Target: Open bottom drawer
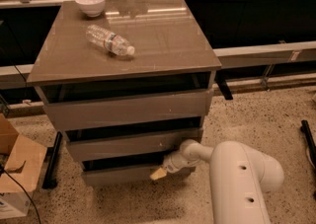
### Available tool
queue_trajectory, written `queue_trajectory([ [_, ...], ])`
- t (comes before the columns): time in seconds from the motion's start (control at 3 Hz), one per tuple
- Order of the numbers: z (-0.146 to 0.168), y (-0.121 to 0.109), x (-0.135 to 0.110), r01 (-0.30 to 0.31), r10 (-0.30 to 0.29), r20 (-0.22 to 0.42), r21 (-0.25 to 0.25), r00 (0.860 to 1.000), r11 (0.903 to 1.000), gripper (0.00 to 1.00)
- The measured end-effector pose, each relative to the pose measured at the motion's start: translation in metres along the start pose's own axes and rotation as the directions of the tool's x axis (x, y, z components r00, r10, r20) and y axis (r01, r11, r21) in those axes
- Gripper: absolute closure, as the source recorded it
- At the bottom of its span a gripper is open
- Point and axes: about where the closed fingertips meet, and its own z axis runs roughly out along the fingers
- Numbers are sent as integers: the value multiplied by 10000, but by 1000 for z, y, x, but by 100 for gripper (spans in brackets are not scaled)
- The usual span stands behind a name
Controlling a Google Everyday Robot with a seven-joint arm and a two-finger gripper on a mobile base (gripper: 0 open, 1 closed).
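The glossy grey-brown cabinet (128,45) stands in the middle of the view with three drawers. The bottom drawer (118,174) is the lowest taupe front panel, just above the floor, with a dark gap above it. My white arm (237,178) reaches in from the lower right. My gripper (159,172) is at the top edge of the bottom drawer's front, right of its middle, with a tan fingertip showing against the panel.
A plastic water bottle (109,40) lies on the cabinet top, and a white bowl (91,4) sits at its back left. A cardboard box (17,168) stands on the speckled floor at the left. The middle drawer (133,144) sits just above my gripper.
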Motion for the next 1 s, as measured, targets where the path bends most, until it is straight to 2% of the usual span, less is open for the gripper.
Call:
queue_trajectory([
  [0.33,-2,-1,-6,34,-34,4,50,10000,10000,68],
  [0.67,-7,40,-10,303,-322,-440,-425,9985,9986,55],
  [1.0,4,79,17,200,-298,-876,-1102,9957,9937,31],
])
